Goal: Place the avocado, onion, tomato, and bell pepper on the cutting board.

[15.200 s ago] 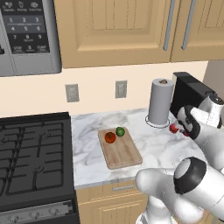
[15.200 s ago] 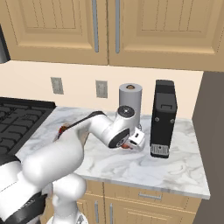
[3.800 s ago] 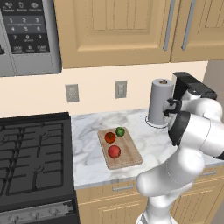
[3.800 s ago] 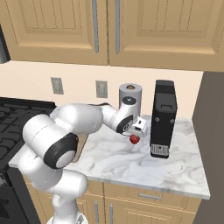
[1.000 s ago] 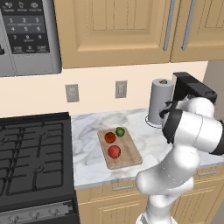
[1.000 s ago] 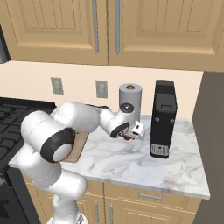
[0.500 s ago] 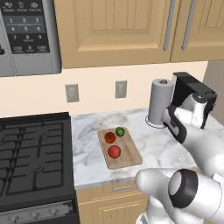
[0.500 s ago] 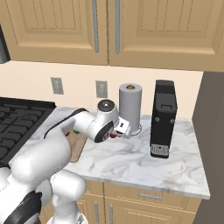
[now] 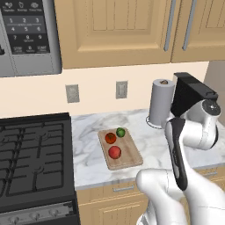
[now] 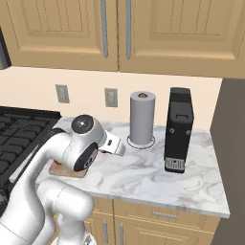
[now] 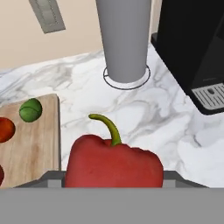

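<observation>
In the hand view a red bell pepper [image 11: 113, 165] with a curved green stem sits between my fingers, and my gripper [image 11: 113, 180] is shut on it above the marble counter. The cutting board [image 11: 37, 144] lies just left of the pepper. On it rest the green avocado [image 11: 30, 109] and a reddish ball [image 11: 5, 129]. From the left base view the board [image 9: 127, 159] carries the avocado [image 9: 120, 132] and two reddish balls [image 9: 110, 138] [image 9: 114, 152], the tomato and the onion; I cannot tell which is which. My gripper [image 10: 115, 143] hovers right of the board's corner [image 10: 67, 171].
A grey paper towel roll [image 10: 142, 117] stands at the back of the counter. To its right is a black coffee machine [image 10: 178, 128]. The stove [image 9: 30, 162] lies left of the board. My own arm [image 9: 189, 136] blocks the counter's right part in the left base view.
The arm has moved back, nearer the camera, still carrying the bell pepper. A second reddish ball has been added to the board; the other items on it have not moved.
</observation>
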Tool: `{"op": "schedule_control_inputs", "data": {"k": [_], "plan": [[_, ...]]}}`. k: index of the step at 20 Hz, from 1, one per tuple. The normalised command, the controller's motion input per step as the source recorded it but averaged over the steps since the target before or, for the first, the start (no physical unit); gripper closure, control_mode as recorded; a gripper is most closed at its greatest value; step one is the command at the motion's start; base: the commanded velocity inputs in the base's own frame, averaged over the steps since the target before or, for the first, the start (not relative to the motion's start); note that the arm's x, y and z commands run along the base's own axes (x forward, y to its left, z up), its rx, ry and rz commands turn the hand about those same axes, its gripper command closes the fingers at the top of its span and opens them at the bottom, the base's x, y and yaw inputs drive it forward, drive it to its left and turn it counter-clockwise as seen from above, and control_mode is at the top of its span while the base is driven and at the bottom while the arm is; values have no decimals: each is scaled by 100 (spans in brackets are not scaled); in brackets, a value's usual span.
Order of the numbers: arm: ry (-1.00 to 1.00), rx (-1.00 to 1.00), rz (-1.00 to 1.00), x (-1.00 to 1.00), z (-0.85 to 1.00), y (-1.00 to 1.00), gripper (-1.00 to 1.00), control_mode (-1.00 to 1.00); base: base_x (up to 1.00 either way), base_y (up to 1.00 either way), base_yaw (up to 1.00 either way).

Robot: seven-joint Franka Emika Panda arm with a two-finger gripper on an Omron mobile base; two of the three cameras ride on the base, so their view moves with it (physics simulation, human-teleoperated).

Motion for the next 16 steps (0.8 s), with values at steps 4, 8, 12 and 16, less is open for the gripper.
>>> {"op": "schedule_control_inputs", "data": {"k": [4, 8, 12, 16], "plan": [[0, 0, 0, -64, 61, 43, 100, -100, 0, 0, 0], [0, 0, 0, -57, 53, 53, 100, -100, 0, 0, 0], [0, -2, 11, -41, 34, 54, 100, -100, 0, 0, 0], [0, -2, 16, -19, 7, 45, 100, -100, 0, 0, 0]]}}
